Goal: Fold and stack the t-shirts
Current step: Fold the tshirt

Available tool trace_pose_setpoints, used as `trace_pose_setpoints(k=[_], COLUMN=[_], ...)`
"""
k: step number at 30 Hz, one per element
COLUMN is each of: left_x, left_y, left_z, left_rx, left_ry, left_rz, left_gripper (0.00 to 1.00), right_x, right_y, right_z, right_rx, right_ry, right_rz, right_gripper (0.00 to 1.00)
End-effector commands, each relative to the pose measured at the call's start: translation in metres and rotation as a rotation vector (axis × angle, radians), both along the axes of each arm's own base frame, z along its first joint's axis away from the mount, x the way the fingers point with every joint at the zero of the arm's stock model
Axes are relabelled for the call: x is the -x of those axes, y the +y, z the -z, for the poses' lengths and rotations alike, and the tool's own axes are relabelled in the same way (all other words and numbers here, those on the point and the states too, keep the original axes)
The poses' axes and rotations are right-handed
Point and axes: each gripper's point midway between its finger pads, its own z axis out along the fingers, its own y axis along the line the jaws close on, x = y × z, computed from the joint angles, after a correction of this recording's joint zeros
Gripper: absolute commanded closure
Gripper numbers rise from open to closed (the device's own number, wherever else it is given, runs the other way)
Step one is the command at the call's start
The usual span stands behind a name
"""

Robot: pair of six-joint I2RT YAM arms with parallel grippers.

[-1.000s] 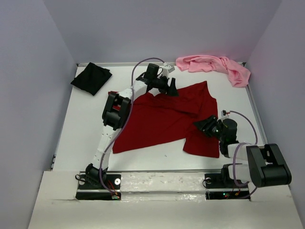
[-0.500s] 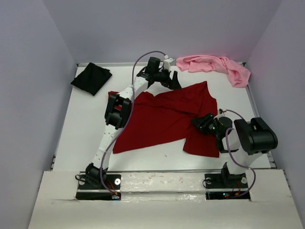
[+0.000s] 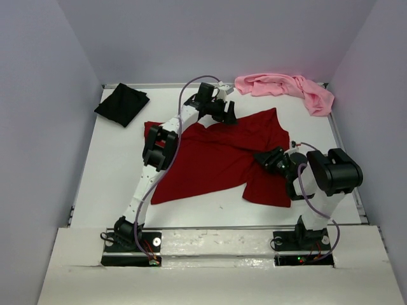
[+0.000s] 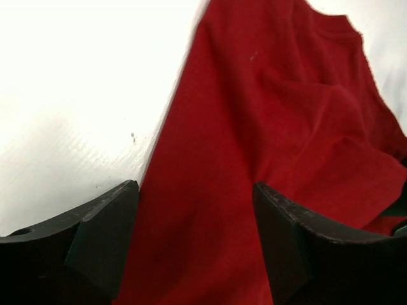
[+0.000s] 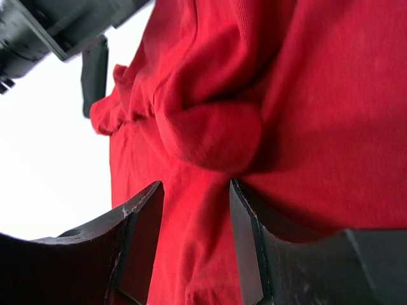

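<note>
Beneath both pincers, the dark red shirt (image 3: 216,159) lies spread on the white surface (image 3: 108,165). Its far edge is under the left pincer (image 3: 227,118) and its overlapped right panel is under the right pincer (image 3: 263,158).

Change against a second ago: the shirt's outline is much the same, with the near-right flap drawn in slightly. The left pincer stood higher and farther back half a second ago and is down again at the cloth's far edge. The right arm's elbow has swung up and inward from the near-right corner. Its pincer now sits a little farther back than its earlier place.

Left pincer (image 4: 194,187): fingers wide apart, nothing clamped. The shirt (image 4: 254,159) runs flat below the gap, its edge just beside the left finger, with bare surface beyond that.

Right pincer (image 5: 195,184): fingers partway apart. A rounded bulge of the shirt (image 5: 305,95) is bunched just ahead of the tips and cloth fills the gap. Whether it is clamped cannot be told.

Material: soft matte cloth, smooth where flat, with shallow diagonal creases. A stitched edge band shows ahead of the left pincer.

Well to the left of the left pincer lies the black shirt (image 3: 122,104), a compact angular heap. Beyond and to the right of that pincer lies the pink shirt (image 3: 286,88), a long crumpled heap. Neither has moved.
</note>
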Motion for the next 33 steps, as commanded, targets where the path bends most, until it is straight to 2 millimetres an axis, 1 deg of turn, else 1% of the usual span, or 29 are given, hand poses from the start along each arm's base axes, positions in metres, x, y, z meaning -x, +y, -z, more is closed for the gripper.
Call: trace_pose_setpoints(k=[1, 3, 4, 5, 8, 9, 13, 16, 17, 21, 27, 29, 33], left_x=[-0.004, -0.002, -0.002, -0.002, -0.003, -0.003, -0.003, -0.005, -0.005, -0.007, -0.012, -0.013, -0.015], left_y=[0.001, 0.002, 0.001, 0.002, 0.003, 0.003, 0.004, 0.006, 0.006, 0.007, 0.006, 0.006, 0.006], left_z=[-0.007, -0.001, -0.002, 0.0, -0.001, -0.001, -0.003, -0.002, -0.003, -0.004, -0.01, -0.011, -0.012], left_rx=[0.003, -0.004, -0.006, -0.011, -0.014, -0.012, -0.016, -0.031, -0.033, -0.04, -0.039, -0.038, -0.039], left_ry=[-0.016, -0.008, -0.011, -0.01, -0.015, -0.015, -0.02, -0.03, -0.033, -0.041, -0.058, -0.065, -0.068], left_rz=[0.001, 0.001, 0.003, -0.001, -0.005, -0.004, -0.004, -0.009, -0.01, -0.016, -0.031, -0.033, -0.037], left_gripper=[0.2, 0.24, 0.26, 0.28, 0.33, 0.35, 0.37, 0.37, 0.37, 0.39, 0.45, 0.47, 0.5], right_x=[-0.02, -0.025, -0.024, -0.027, -0.027, -0.032, -0.031, -0.028, -0.028, -0.029, -0.031, -0.029, -0.029], right_y=[-0.009, -0.012, -0.015, -0.016, -0.019, -0.019, -0.018, -0.019, -0.016, -0.016, -0.018, -0.015, -0.017], right_z=[-0.026, -0.031, -0.025, -0.038, -0.04, -0.045, -0.041, -0.042, -0.041, -0.043, -0.042, -0.039, -0.035], right_rx=[0.09, 0.125, 0.146, 0.151, 0.179, 0.184, 0.181, 0.188, 0.191, 0.194, 0.202, 0.205, 0.215], right_ry=[-0.106, -0.106, -0.071, -0.102, -0.093, -0.1, -0.08, -0.087, -0.075, -0.072, -0.059, -0.049, -0.051], right_rz=[0.05, 0.059, 0.064, 0.072, 0.077, 0.078, 0.075, 0.077, 0.068, 0.065, 0.073, 0.067, 0.077], right_gripper=[0.48, 0.48, 0.48, 0.48, 0.48, 0.48, 0.48, 0.48, 0.48, 0.48, 0.48, 0.48, 0.48])
